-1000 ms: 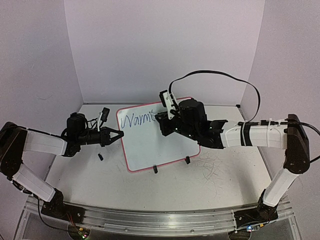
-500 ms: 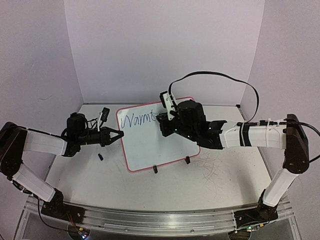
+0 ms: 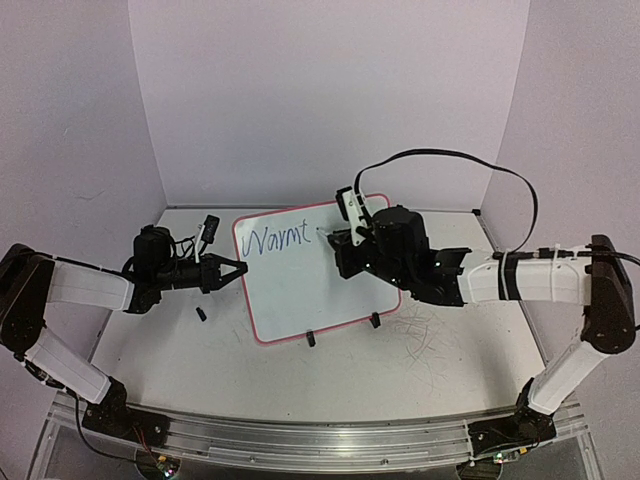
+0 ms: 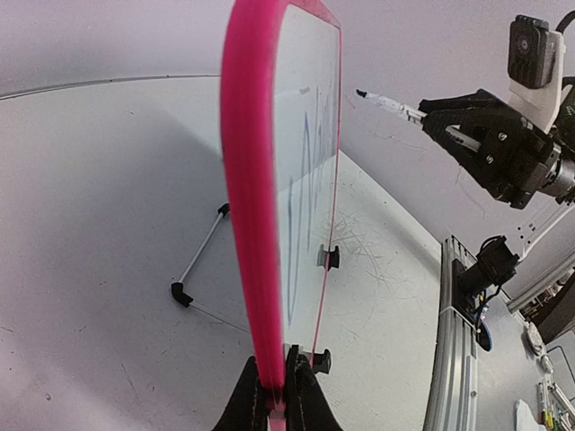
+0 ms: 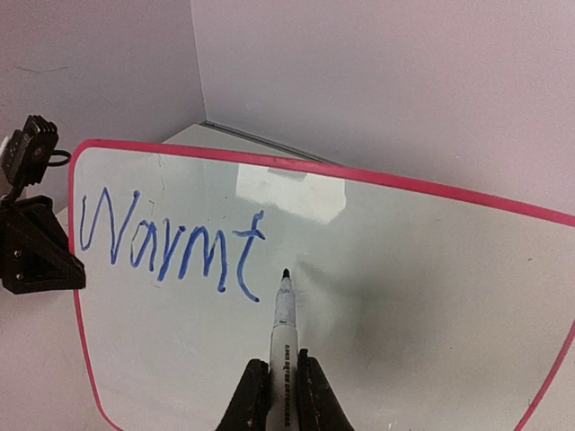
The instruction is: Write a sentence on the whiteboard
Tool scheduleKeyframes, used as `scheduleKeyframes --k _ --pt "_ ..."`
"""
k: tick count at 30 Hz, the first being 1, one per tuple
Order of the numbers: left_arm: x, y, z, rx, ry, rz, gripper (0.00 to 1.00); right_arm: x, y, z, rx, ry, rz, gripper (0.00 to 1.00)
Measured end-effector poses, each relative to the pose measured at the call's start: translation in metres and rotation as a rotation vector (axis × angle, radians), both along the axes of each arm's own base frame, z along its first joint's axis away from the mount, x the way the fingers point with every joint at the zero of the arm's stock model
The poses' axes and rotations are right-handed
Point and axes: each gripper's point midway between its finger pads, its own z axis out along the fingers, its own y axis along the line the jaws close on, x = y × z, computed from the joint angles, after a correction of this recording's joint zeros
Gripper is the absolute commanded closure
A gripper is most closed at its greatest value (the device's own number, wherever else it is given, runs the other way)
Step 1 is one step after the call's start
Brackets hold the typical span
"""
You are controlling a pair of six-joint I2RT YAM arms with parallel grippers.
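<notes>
The whiteboard (image 3: pixel 300 290) with its pink-red frame stands tilted on a wire stand mid-table. It also shows in the right wrist view (image 5: pixel 431 296) and edge-on in the left wrist view (image 4: pixel 252 224). Blue script "Warmt" (image 5: pixel 171 242) runs along its top left, also visible from above (image 3: pixel 278 240). My right gripper (image 5: pixel 283 382) is shut on a white marker (image 5: pixel 284 332); its dark tip sits just right of the "t", a little off the board. My left gripper (image 4: pixel 280 395) is shut on the board's left frame edge, seen from above (image 3: pixel 238 267).
The stand's black feet (image 3: pixel 311 339) rest at the board's near edge; a rear wire leg (image 4: pixel 202 256) shows behind it. A small black object (image 3: pixel 200 314) lies left of the board. Grey scribbles (image 3: pixel 425 335) mark the tabletop at right. Walls close the back and sides.
The right gripper with the marker has moved right and away from the board. The last letter gained its crossbar, so the script now reads "Warmt". The left arm has not moved.
</notes>
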Motion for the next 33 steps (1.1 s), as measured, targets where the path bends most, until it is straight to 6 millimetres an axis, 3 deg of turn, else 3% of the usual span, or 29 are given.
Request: scheduleKeyframes --k 3,9,15,33 --pt "0.000 0.000 0.000 0.000 0.000 0.000 1.00 0.002 -0.003 0.014 0.035 -0.017 0.010 1.00" --pt "0.000 0.000 0.000 0.000 0.000 0.000 1.00 0.012 0.005 0.017 0.049 -0.013 0.033 1.00" --pt "0.000 0.000 0.000 0.000 -0.001 0.000 1.00 0.017 0.014 0.012 0.035 -0.008 0.046 1.00" --pt "0.000 0.000 0.000 0.000 0.001 0.000 1.00 0.024 0.010 0.011 0.017 -0.016 0.000 1.00"
